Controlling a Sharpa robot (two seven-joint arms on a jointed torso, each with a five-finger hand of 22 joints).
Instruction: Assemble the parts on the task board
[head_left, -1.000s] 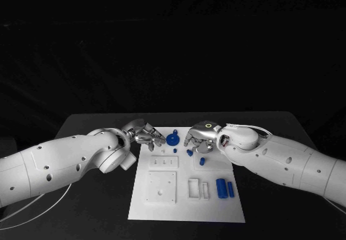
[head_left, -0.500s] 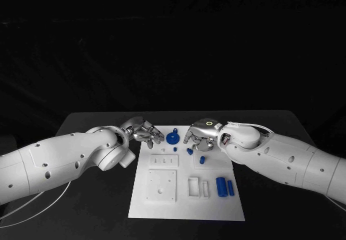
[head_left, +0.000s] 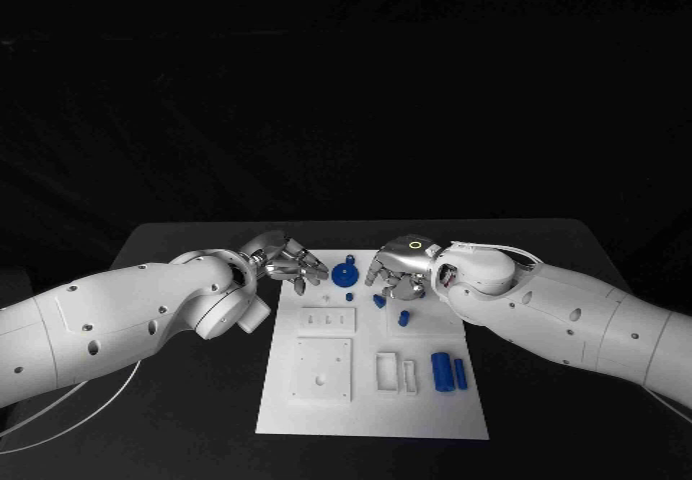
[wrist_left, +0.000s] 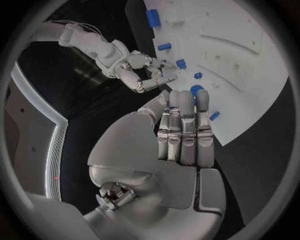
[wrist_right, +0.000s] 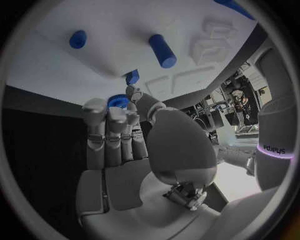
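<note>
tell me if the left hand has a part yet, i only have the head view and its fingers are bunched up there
Observer: No. The left wrist view shows the left hand with its fingers straight and nothing between them, tips by the blue round part.
Operator: and the right hand
Observer: Cannot tell. In the right wrist view the right hand has its fingers stretched out, with the thumb tip right beside a small blue peg.

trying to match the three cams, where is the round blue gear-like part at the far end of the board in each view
Head view: round blue part at the task board's far end, between the left hand and right hand.
Left wrist view: just beyond that hand's fingertips.
Right wrist view: behind that hand's fingertips.
Shared landmark: the white task board.
</note>
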